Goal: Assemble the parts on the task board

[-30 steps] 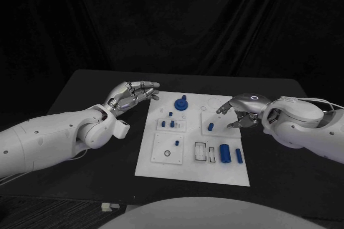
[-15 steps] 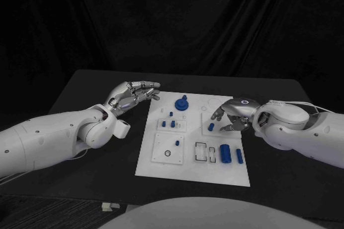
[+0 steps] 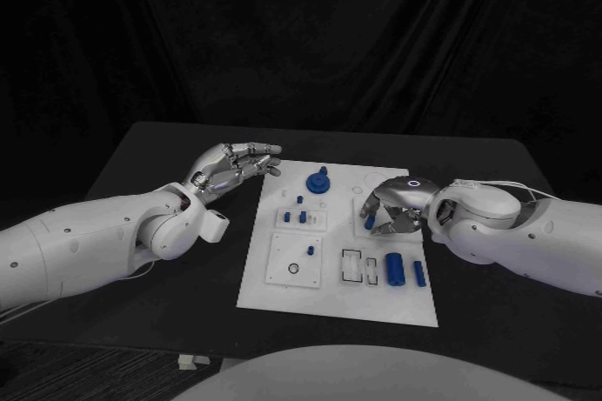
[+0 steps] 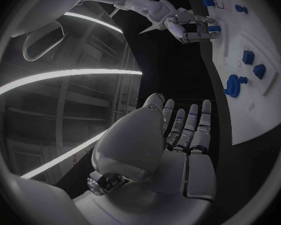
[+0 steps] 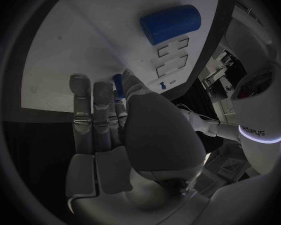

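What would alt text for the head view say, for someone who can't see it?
A white task board lies on a black table, with small blue parts on it. The right hand reaches over a blue piece on the board; the left hand hovers at the board's far left corner.

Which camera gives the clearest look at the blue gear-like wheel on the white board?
The head view: it looks down on the blue wheel standing at the far end of the white board, with nothing in front of it. The left wrist view shows the wheel side-on, bent near the circle's edge. In the right wrist view I cannot pick it out.
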Action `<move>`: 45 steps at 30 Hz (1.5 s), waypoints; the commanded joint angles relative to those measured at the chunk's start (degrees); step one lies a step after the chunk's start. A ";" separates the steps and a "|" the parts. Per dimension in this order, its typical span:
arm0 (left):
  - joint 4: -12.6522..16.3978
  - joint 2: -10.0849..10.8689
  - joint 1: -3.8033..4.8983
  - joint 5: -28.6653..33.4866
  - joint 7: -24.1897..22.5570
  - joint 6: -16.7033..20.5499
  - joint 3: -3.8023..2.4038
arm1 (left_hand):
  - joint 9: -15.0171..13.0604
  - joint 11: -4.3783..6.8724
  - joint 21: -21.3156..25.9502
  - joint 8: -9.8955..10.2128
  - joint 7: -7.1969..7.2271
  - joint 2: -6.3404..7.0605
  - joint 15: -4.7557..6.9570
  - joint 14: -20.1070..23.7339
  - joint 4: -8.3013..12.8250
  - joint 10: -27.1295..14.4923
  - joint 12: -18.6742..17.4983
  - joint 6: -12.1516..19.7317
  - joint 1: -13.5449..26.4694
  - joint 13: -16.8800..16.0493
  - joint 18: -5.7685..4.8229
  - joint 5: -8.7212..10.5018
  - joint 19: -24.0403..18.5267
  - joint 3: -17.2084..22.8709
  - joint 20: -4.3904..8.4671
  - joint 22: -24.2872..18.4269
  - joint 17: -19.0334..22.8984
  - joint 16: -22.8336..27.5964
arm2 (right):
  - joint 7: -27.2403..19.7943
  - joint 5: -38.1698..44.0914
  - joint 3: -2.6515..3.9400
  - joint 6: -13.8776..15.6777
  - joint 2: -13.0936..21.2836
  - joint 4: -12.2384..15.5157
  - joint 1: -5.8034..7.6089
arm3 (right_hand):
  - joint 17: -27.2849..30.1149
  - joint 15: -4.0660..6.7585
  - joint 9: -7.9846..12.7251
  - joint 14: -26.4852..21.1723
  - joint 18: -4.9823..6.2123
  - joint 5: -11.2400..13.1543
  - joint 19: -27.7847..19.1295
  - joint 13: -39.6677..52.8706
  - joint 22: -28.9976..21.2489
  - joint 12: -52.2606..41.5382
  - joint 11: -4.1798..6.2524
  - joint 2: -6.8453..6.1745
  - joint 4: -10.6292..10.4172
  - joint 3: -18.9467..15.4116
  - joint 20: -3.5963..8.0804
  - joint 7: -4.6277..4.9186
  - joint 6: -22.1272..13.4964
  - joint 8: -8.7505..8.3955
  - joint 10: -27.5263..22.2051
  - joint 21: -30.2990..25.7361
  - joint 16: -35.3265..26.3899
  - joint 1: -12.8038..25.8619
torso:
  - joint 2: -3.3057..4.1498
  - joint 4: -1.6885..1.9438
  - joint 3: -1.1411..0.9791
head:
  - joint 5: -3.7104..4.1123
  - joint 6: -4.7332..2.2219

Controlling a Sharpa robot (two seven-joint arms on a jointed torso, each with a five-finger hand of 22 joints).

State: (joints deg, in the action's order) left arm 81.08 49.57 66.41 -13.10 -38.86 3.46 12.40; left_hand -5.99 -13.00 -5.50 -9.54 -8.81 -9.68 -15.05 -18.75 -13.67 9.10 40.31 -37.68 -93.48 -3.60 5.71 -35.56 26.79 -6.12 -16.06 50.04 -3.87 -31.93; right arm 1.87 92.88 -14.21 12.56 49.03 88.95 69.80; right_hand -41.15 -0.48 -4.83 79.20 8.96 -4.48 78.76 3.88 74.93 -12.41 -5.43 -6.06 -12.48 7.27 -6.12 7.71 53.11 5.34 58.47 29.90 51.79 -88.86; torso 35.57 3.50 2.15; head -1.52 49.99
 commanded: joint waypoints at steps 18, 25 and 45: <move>-0.17 -0.40 -0.30 0.34 -0.64 -1.06 -0.06 | 0.14 -0.11 -0.20 -0.21 -0.04 -0.09 0.14 -0.20 0.14 0.59 -0.47 -0.39 -0.85 -0.06 -0.40 -0.26 0.13 0.84 -0.01 -0.12 0.07 0.22 | -1.25 -0.34 0.04 2.62 -0.56 -0.28 -0.25 | -2.06 1.92 -4.08 1.58 -0.78 -0.47 1.49 0.27 3.86 0.41 2.27 2.49 2.07 3.41 1.52 -1.28 11.31 4.03 9.26 2.63 1.23 -2.51 | -0.03 -0.11 0.04 | -0.37 0.01; -0.17 -0.37 -0.34 0.34 -0.49 -1.01 -0.06 | 0.15 -0.16 -0.20 -0.21 -0.06 -0.15 0.14 -0.18 0.16 0.60 -0.50 -0.40 -0.88 -0.06 -0.40 -0.26 0.11 0.98 -0.01 -0.14 0.08 0.24 | -1.75 -0.34 0.07 6.12 0.22 0.68 -0.13 | -2.45 2.31 -5.02 1.90 -0.98 -2.04 1.75 0.16 4.48 1.24 2.63 3.19 4.70 5.49 2.13 -1.13 12.36 3.91 11.11 3.64 1.18 -4.99 | -0.03 -0.05 0.02 | -0.46 0.01; -0.54 -0.82 -0.35 0.34 -0.26 -1.08 -0.06 | 0.17 -0.30 -0.19 -0.20 -0.13 -0.23 0.16 -0.16 0.24 0.73 -0.54 -0.47 -0.94 -0.07 -0.40 -0.27 0.07 1.32 0.01 -0.17 0.07 0.30 | -0.92 -0.34 0.07 4.66 2.68 14.41 5.07 | -3.18 2.08 -5.18 2.22 -1.14 -4.61 1.70 -0.01 4.66 3.24 2.30 2.13 4.88 6.31 2.06 -0.80 10.75 1.81 11.53 4.36 1.29 -3.12 | -0.03 -0.05 0.10 | -1.00 0.01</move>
State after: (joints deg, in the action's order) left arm 80.45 48.91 66.13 -13.10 -38.56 2.99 12.40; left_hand -5.90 -13.37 -5.50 -9.54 -9.02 -9.90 -15.05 -18.75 -13.34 9.47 40.10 -37.88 -93.71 -3.60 5.70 -35.56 26.78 -5.16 -16.07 49.94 -3.86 -31.93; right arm 0.51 92.40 -14.14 18.54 51.97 102.67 74.84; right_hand -44.25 1.59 -10.41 81.24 8.96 -8.65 80.57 3.85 74.91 -9.30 -4.05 -3.45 -7.45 13.11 -4.31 6.95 64.43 7.58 68.82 33.97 53.07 -93.08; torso 35.51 3.52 2.24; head -2.33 49.99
